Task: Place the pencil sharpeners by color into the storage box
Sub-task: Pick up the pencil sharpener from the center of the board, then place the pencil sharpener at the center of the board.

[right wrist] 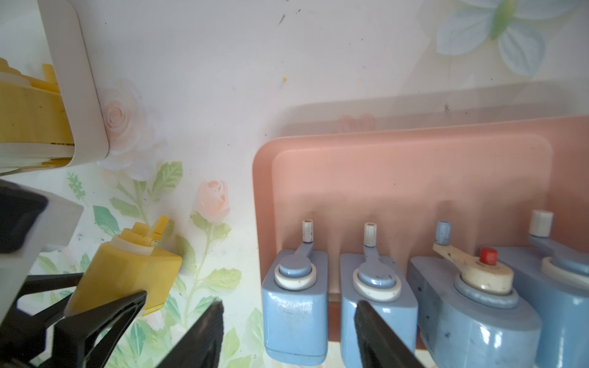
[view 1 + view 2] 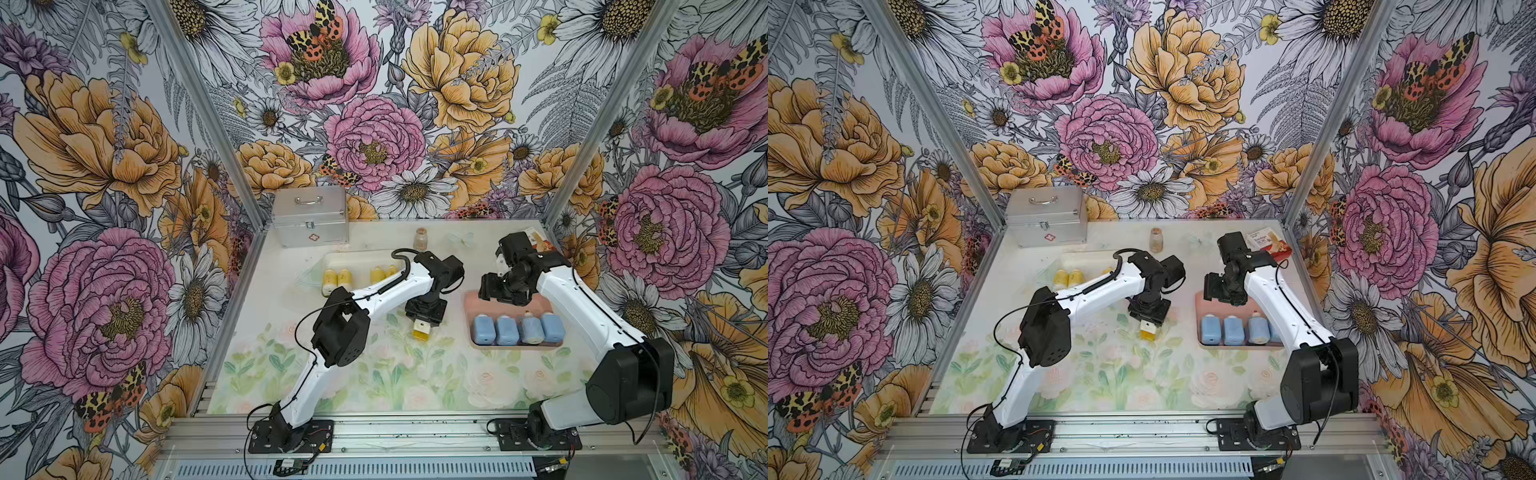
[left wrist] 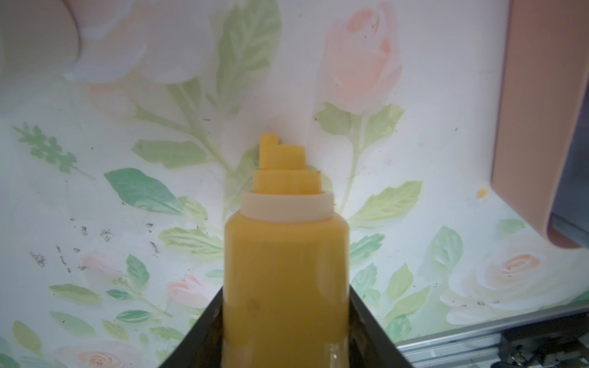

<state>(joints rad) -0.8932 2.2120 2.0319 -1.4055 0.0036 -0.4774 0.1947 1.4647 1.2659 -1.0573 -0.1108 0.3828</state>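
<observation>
The left end effector (image 2: pixel 422 328) is closed onto a yellow bottle-shaped plastic pencil sharpener (image 3: pixel 285 270). In the left wrist view its black fingers (image 3: pixel 200 337) press against both sides of the rounded body, and the whitish collar and narrow yellow neck stick out past the fingertips. This sharpener is over the middle of the floral-printed surface (image 2: pixel 374 374), between the two trays; I cannot tell whether it touches the surface. The right end effector (image 1: pixel 288 307) stands partly open with nothing between its fingers. It is above the left part of a shallow pink plastic tray (image 1: pixel 414 178), well apart from the held sharpener.

The pink tray holds four light blue pencil sharpeners (image 2: pixel 507 330), lying side by side in a row along its near edge with their necks pointing to the far side. A shallow white plastic tray (image 2: pixel 359 262), farther back and to the left, holds four yellow pencil sharpeners (image 2: pixel 345 277) in two pairs, partly hidden by the left arm. A closed silver metal case (image 2: pixel 309 216) stands at the far left corner
</observation>
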